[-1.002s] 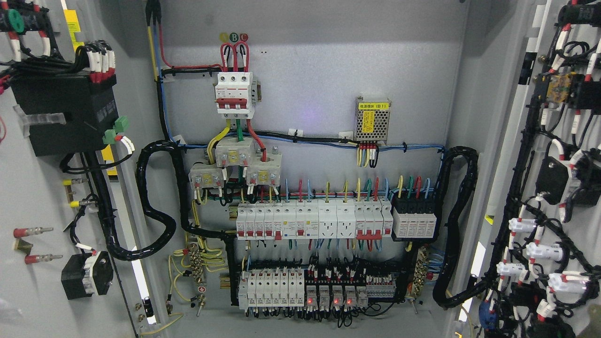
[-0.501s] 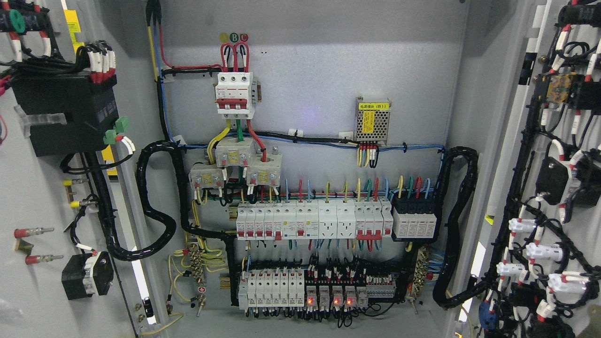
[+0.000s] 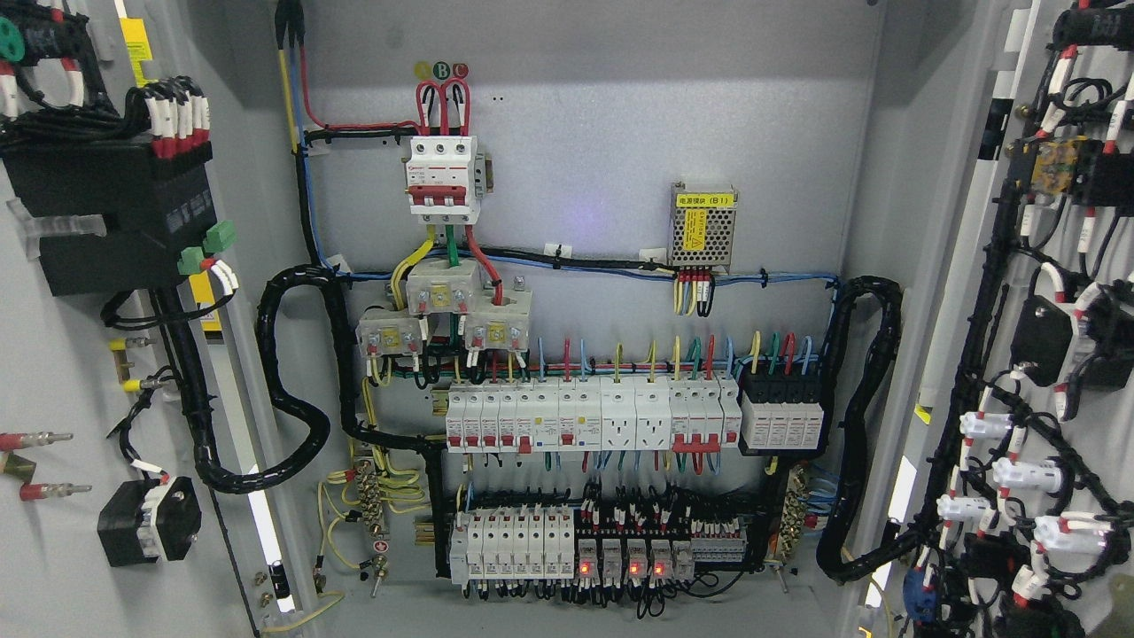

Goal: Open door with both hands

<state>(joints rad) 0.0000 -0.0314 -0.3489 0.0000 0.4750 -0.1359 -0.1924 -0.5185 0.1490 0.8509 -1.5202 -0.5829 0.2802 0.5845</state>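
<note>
Swinging wide, both doors look as good as open from where I sit. The left door (image 3: 62,354) fills the nine o'clock edge with its black module (image 3: 106,221) and cable loom, the right door (image 3: 1045,354) runs down the three o'clock side, wiring and white connectors facing me. Between them the cabinet back panel (image 3: 602,159) is fully exposed: red breaker (image 3: 443,173) toward eleven o'clock, breaker rows (image 3: 589,416) at six o'clock with small red lights lit beneath.

No hand of mine shows anywhere in the head view, neither left nor right, so I cannot tell what the fingers are doing or whether either one has hold of a door edge. My read: we are at the tail of the opening step. Next move, I'd judge, calls for confirming both leaves sit clear of the wiring looms before letting go.
</note>
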